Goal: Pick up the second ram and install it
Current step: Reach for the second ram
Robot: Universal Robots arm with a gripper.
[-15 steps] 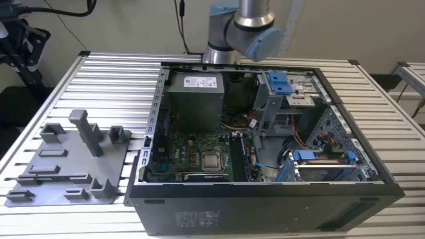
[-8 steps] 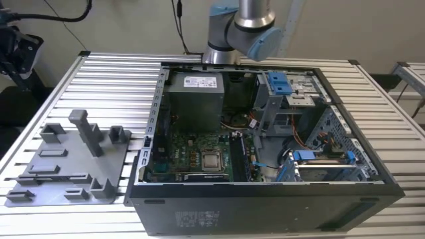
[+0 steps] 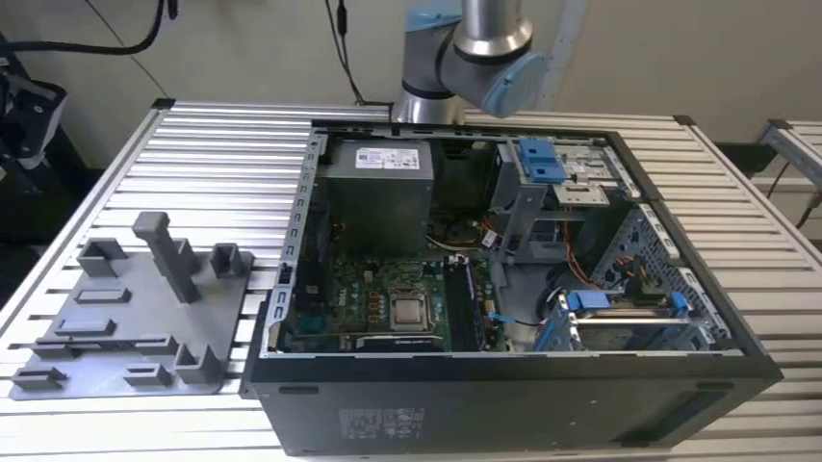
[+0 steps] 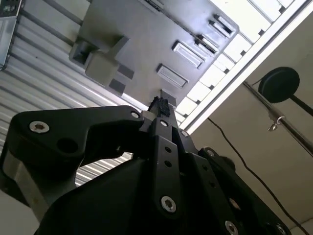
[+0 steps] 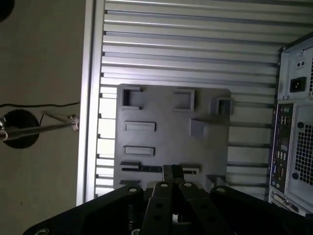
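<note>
The second ram (image 5: 142, 169) stands on edge in a narrow slot of the grey holder tray (image 5: 171, 132), on the half away from the computer case (image 5: 293, 122); in the second wrist view it is the dark strip (image 4: 206, 44) beyond the fingertips. Standing upright like this probably leaves its upper edge free to be pinched.

The gripper (image 5: 172, 171) hangs well above the tray, its fingers drawn together with nothing between them.

In the exterior view the tray (image 3: 141, 313) lies left of the case (image 3: 514, 385). The case rests on its side with its open face up, so the motherboard (image 3: 385, 298) can likely be reached from above. A white sticker (image 3: 392, 156) on the power supply and pale print (image 3: 379, 423) on the case's near wall cannot be made out.
</note>
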